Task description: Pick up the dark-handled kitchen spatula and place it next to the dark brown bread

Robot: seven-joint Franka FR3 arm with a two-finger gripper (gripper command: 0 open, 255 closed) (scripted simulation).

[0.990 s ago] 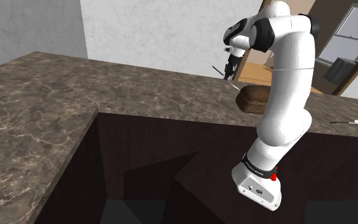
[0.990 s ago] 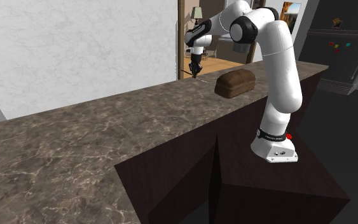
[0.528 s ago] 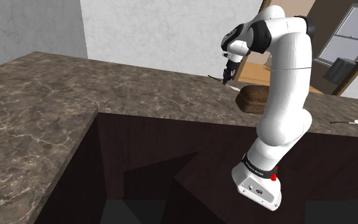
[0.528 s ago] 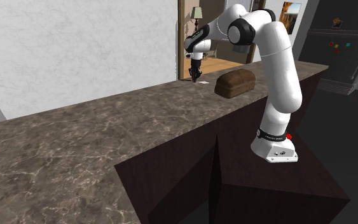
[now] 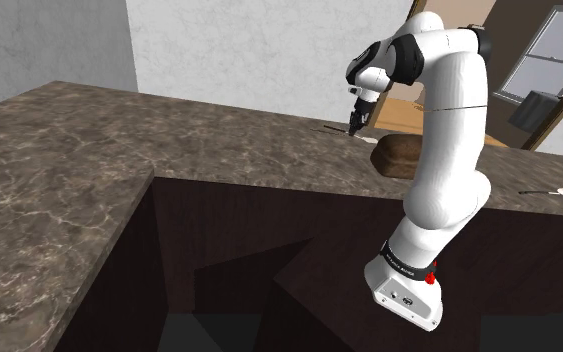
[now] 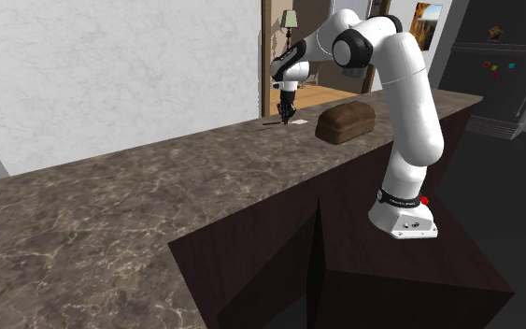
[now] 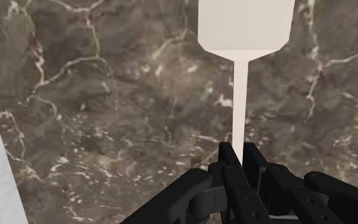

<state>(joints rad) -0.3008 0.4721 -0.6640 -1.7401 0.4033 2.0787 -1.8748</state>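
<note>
My black gripper (image 7: 238, 150) is shut on the thin pale shaft of the spatula (image 7: 244, 25), whose white blade lies out ahead of the fingers just over the brown marble counter (image 7: 107, 127). In the shoulder view the gripper (image 5: 353, 124) is low over the counter's far edge, a short way to the left of the dark brown bread loaf (image 5: 399, 155). From the second exterior view, the gripper (image 6: 285, 114) hangs left of the bread (image 6: 346, 122), and the spatula (image 6: 298, 121) is level at the counter surface, its dark handle pointing left.
A metal spoon (image 5: 559, 192) lies on the counter at the shoulder view's far right. A white wall (image 6: 111, 65) runs behind the counter. The arm's stand (image 6: 401, 217) sits in a dark recess below the counter edge. A dark fridge (image 6: 504, 84) stands at the right.
The gripper has come down from above the counter to its surface with the spatula in it, shifting slightly away from the bread. The spatula has gone from tilted to lying level.
</note>
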